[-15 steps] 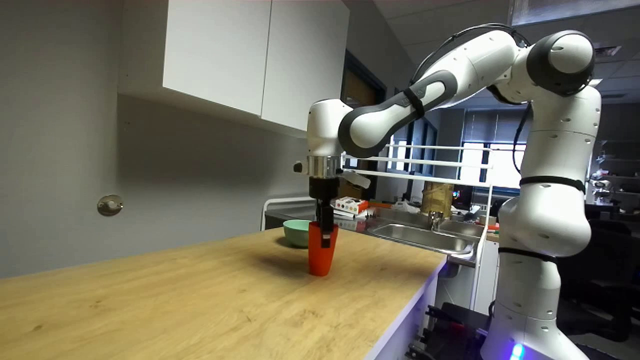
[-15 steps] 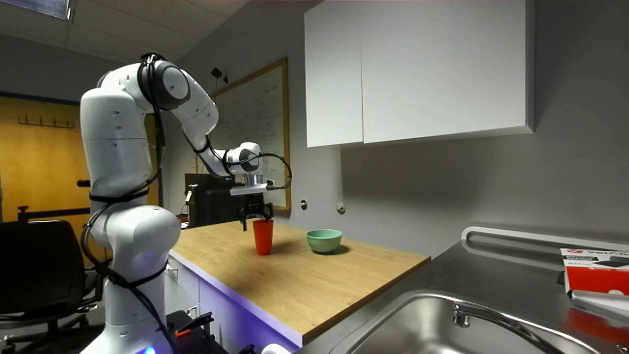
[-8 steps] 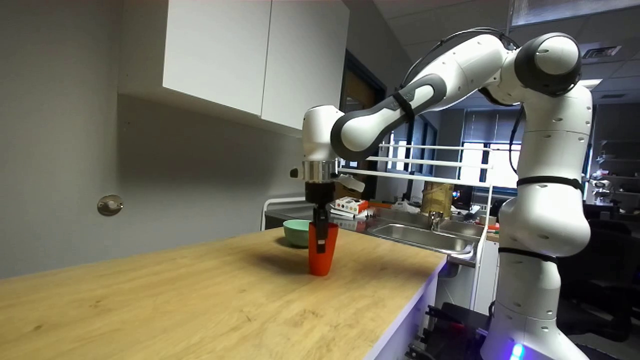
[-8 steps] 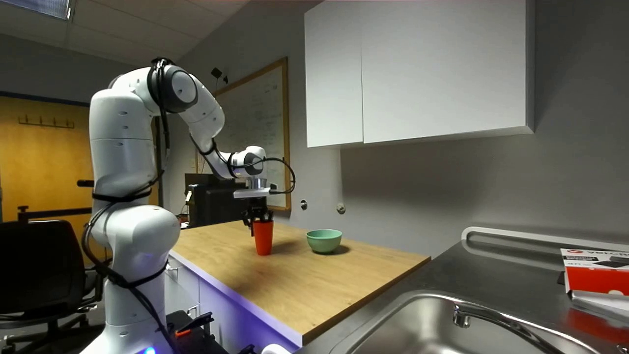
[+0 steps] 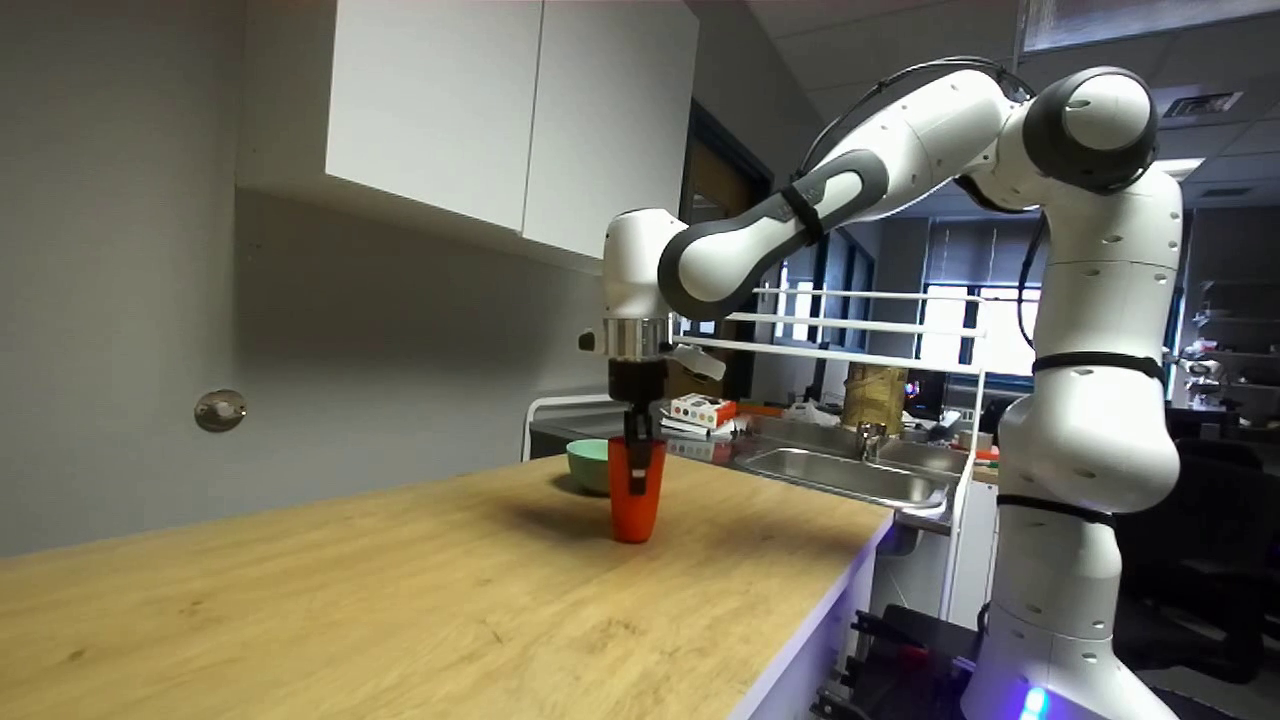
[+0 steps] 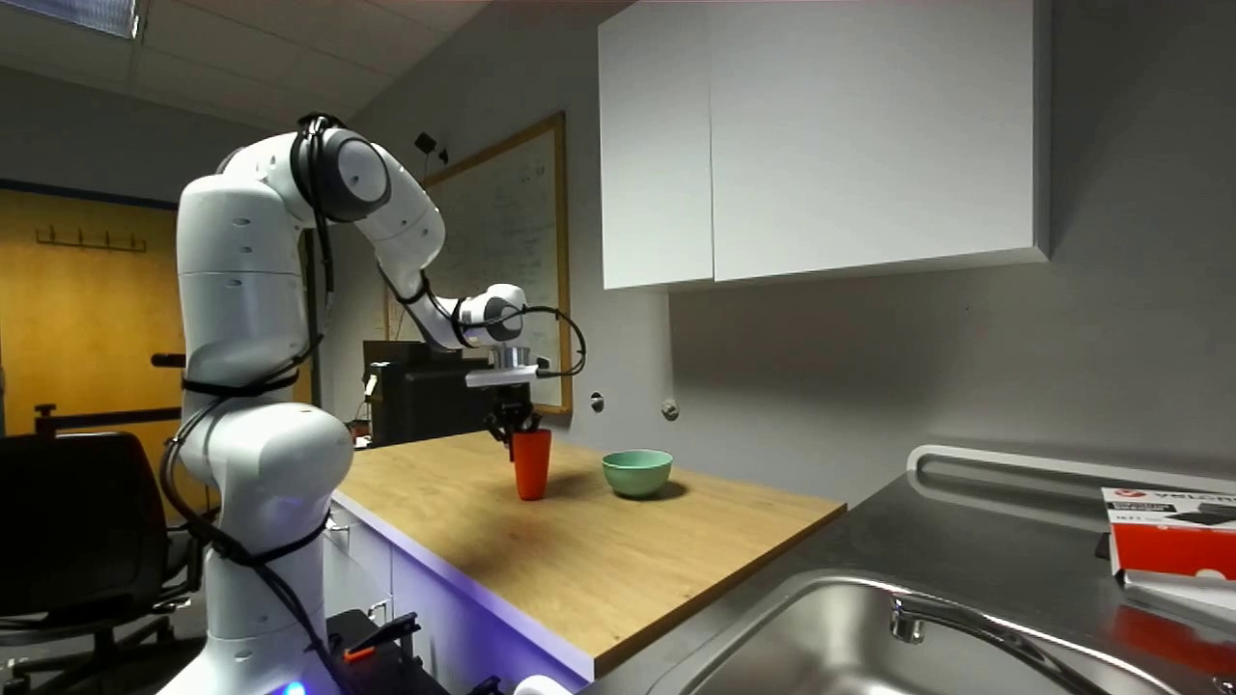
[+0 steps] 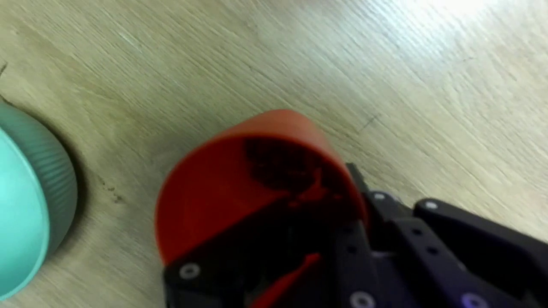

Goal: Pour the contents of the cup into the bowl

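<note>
The orange-red cup (image 5: 632,522) (image 6: 532,471) stands close to upright at the counter's far part. My gripper (image 5: 638,478) (image 6: 522,444) is shut on the cup's wall from above, one finger inside the cup and one outside, as the wrist view shows. Something dark lies in the bottom of the cup (image 7: 201,188); what it is cannot be made out. The cup's base touches the counter. The light-green bowl (image 6: 637,475) (image 7: 55,175) sits beside the cup, a short gap away; in an exterior view the bowl (image 5: 586,468) is partly behind the cup.
The wooden counter (image 5: 380,600) carries the cup and bowl. A white wall cabinet (image 6: 850,145) hangs above the back of it. Beyond the counter's end lie a metal sink (image 6: 869,637) and a red-and-white box (image 6: 1173,531). The grey wall runs behind the bowl.
My gripper first came down over the cup's rim and then shut on its wall. In the last half second the cup has shifted slightly toward the bowl, tilting a little.
</note>
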You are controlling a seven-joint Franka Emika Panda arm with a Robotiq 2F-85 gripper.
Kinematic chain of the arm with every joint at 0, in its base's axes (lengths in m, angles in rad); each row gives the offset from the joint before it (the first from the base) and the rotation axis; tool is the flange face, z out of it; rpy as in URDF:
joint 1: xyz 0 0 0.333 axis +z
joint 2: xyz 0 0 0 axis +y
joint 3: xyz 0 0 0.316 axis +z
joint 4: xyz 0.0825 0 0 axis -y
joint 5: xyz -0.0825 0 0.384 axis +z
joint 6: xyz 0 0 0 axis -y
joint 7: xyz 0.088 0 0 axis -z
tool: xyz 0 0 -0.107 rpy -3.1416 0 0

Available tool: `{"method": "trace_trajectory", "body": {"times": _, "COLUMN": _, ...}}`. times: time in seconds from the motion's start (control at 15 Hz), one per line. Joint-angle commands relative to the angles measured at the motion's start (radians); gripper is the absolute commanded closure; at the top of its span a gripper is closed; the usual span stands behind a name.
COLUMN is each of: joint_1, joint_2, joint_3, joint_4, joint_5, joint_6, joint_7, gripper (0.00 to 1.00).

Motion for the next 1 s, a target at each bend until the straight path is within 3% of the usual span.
{"method": "trace_trajectory", "body": {"times": 0.0, "joint_1": -0.02, "joint_2": -0.009, "joint_3": -0.021, "joint_4": 0.026, "joint_5": -0.041, "joint_6": -0.007, "joint_7": -0.059, "gripper": 0.98}}
{"method": "trace_trajectory", "body": {"times": 0.4, "joint_1": -0.057, "joint_2": 0.078, "joint_3": -0.068, "joint_4": 0.169, "joint_5": 0.028, "joint_6": 0.02, "joint_7": -0.24, "gripper": 0.98}}
{"method": "trace_trajectory", "body": {"times": 0.93, "joint_1": -0.148, "joint_2": 0.254, "joint_3": -0.083, "joint_4": 0.508, "joint_5": 0.291, "joint_6": -0.062, "joint_7": -0.579, "gripper": 0.98}}
